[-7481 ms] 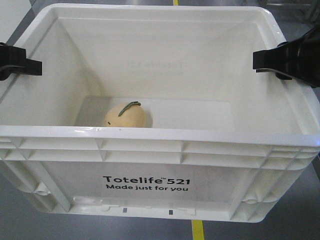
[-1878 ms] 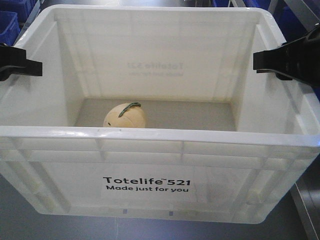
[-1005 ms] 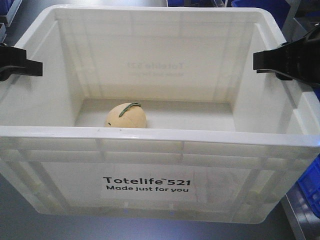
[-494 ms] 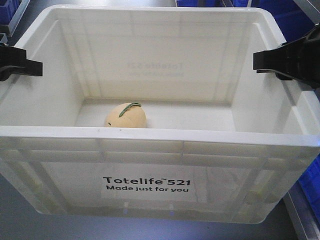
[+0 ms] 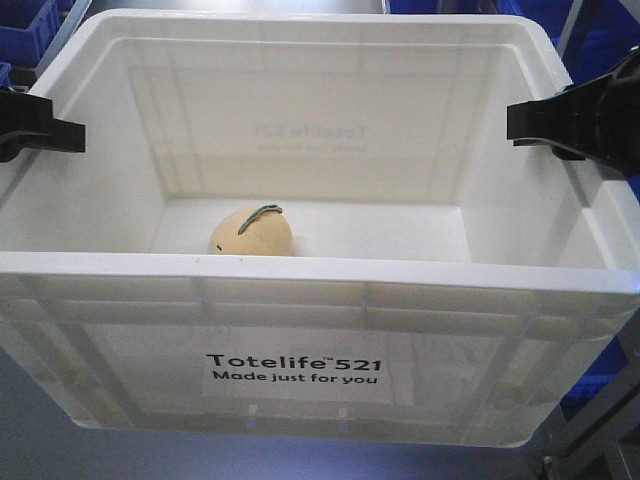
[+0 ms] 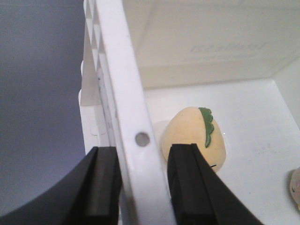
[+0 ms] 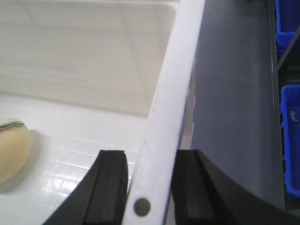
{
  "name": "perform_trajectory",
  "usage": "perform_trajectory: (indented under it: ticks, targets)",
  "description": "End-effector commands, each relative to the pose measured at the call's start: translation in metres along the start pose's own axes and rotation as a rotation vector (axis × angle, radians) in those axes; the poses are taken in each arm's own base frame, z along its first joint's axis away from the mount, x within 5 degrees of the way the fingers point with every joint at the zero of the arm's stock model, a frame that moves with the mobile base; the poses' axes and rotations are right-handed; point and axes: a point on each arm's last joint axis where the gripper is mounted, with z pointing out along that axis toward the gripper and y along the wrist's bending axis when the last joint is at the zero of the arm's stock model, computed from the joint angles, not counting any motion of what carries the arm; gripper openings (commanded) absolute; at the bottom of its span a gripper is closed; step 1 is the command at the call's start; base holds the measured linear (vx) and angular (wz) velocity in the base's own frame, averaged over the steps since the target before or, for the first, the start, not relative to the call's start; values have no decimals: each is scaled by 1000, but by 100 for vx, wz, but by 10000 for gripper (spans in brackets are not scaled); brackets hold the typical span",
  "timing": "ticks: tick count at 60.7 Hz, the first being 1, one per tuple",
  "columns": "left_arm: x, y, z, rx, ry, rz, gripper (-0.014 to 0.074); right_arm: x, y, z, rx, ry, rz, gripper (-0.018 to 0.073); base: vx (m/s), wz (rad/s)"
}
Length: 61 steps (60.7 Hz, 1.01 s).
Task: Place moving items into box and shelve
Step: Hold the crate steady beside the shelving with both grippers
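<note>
You are viewing a warehouse-type storage area: blue plastic bins (image 7: 289, 140) are sitting in a grey metal rack frame (image 5: 590, 430), a smooth grey floor (image 7: 229, 93) is running alongside, and a large white ribbed plastic crate (image 5: 320, 300) is filling the foreground.

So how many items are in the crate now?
1 for sure: the mango-shaped item on the crate floor, left of centre. A pale sliver at the left wrist view's edge may be a second.

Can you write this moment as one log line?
left gripper shut on box | right gripper shut on box | mango inside box
</note>
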Motion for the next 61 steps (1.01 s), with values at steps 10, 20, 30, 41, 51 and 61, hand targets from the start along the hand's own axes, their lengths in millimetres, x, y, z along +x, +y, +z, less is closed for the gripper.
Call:
perform_trajectory:
  ticks: [10, 20, 30, 41, 51, 61]
  targets:
    - [-17, -22, -26, 134, -188, -25, -6, -21, 4, -17, -45, -196, 4, -6, 37, 9]
    - [-17, -22, -26, 134, -188, -25, -6, -21, 4, -17, -45, -196, 4, -6, 37, 7]
    - [-17, -22, -26, 134, -188, -25, -6, -21, 4, -17, -45, -197, 4, -6, 37, 4]
    - [-17, -22, -26, 134, -188, -25, -6, -21, 4, -17, -45, -196, 4, -6, 35, 10]
    - [-17, -22, -26, 134, -188, -25, -6, -21, 4, -17, -45, -196, 4, -6, 32, 24]
    - [-17, -22, -26, 134, -188, -25, -6, -21, 4, -17, -45, -196, 4, -6, 30, 31]
